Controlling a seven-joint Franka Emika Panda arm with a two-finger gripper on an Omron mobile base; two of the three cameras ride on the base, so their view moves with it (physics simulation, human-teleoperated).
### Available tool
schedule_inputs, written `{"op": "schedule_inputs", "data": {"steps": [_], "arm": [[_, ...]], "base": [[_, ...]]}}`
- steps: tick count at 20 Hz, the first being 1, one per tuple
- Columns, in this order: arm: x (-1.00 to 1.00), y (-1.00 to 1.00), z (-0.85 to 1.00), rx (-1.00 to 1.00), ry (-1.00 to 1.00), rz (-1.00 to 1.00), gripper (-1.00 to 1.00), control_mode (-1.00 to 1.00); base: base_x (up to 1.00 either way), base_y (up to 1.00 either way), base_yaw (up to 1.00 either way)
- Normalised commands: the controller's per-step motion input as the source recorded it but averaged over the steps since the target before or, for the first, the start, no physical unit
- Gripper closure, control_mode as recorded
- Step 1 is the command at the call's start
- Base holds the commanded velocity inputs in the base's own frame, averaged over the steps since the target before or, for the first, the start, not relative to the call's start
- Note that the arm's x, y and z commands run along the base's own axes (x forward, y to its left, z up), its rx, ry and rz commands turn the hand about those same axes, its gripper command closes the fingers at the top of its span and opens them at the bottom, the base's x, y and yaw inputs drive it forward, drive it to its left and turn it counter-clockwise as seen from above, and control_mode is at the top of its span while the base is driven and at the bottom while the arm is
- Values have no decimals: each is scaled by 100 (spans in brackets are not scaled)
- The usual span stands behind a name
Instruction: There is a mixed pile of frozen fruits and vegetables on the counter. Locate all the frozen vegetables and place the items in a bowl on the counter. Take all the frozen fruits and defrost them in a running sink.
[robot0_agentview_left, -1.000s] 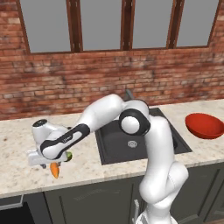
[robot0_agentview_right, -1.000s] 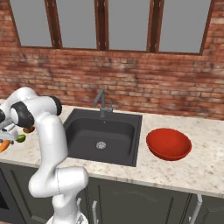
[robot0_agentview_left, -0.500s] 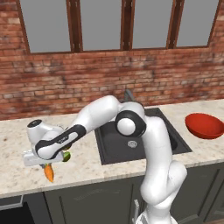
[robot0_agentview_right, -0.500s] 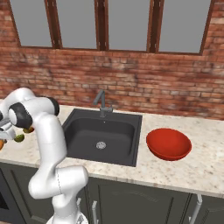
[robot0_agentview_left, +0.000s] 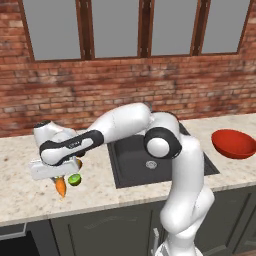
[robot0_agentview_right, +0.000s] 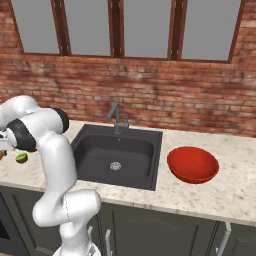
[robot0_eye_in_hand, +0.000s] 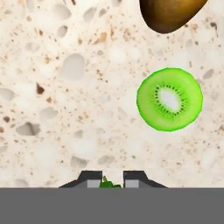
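In the left base view the gripper (robot0_agentview_left: 56, 176) hangs over the counter (robot0_agentview_left: 15, 200) at nine o'clock, clamped on the carrot (robot0_agentview_left: 60, 187), whose tip points down; the green fruit (robot0_agentview_left: 74, 179) sits just beside it. The red bowl (robot0_agentview_left: 233, 143) waits at three o'clock, past the sink (robot0_agentview_left: 131, 162).

In the right base view the bowl lies well apart, beyond the basin.

In the hand view a green sprig shows between the closed tips; the dark ball (robot0_eye_in_hand: 168, 13) sits at one o'clock. A straight lift first would likely spare the neighbours.
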Motion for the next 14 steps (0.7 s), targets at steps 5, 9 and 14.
{"op": "schedule_inputs", "data": {"steps": [5,9,14], "arm": [[-40,-87,67,4,0,0,100,-100],[3,-100,61,1,10,-4,100,-100],[13,-100,59,0,15,0,100,-100]], "base": [[0,0,0],[0,0,0],[0,0,0]]}}
